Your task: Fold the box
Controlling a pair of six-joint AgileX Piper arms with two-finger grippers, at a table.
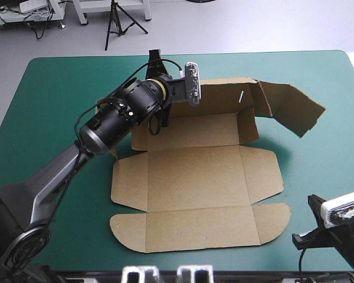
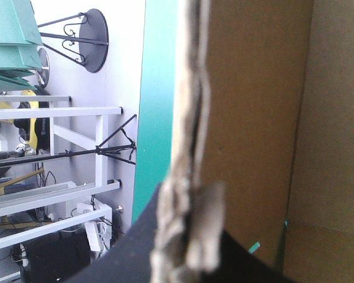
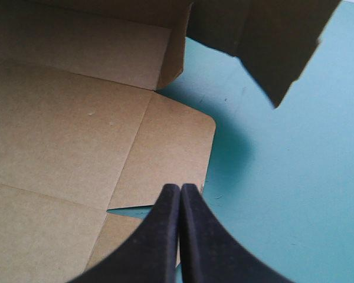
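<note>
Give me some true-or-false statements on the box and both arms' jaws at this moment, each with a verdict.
1. The box has its far wall raised upright. True.
2. The left arm's jaws hang open above the table. False: they are shut on the far wall's top edge, the board between them.
3. The right arm's jaws grip the box's near panel. False: they are shut on nothing, by the table's near right corner.
4. The near panel lies flat on the teal-green cover. True.
5. The flap at the far wall's right end is lifted off the table. True.
</note>
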